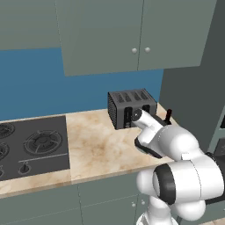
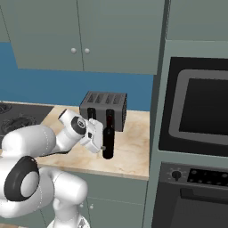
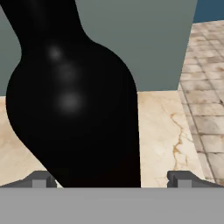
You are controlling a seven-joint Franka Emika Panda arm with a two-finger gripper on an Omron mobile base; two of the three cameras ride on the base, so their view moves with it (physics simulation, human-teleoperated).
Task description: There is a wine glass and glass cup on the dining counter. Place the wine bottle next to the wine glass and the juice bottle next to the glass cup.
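Note:
The wine bottle (image 2: pixel 108 141), slim and near-black, stands upright on a beige marbled counter (image 2: pixel 129 151) in front of a toaster. Its dark top (image 1: pixel 168 115) pokes up behind my forearm in the left base view. My gripper (image 2: pixel 100 143) is open and reaches the bottle from its left side, at the height of its body. In the hand view the bottle (image 3: pixel 74 109) looms very close between the two fingertips (image 3: pixel 41 179), nearer the left one, and neither pad visibly touches it. The wine glass, glass cup, juice bottle and dining counter are out of view.
A dark grey toaster (image 2: pixel 104 107) stands just behind the bottle. A black hob (image 1: pixel 30 147) lies at the counter's left. A tall grey panel with a built-in oven (image 2: pixel 196 111) closes off the right. Wall cabinets (image 1: pixel 132 35) hang overhead.

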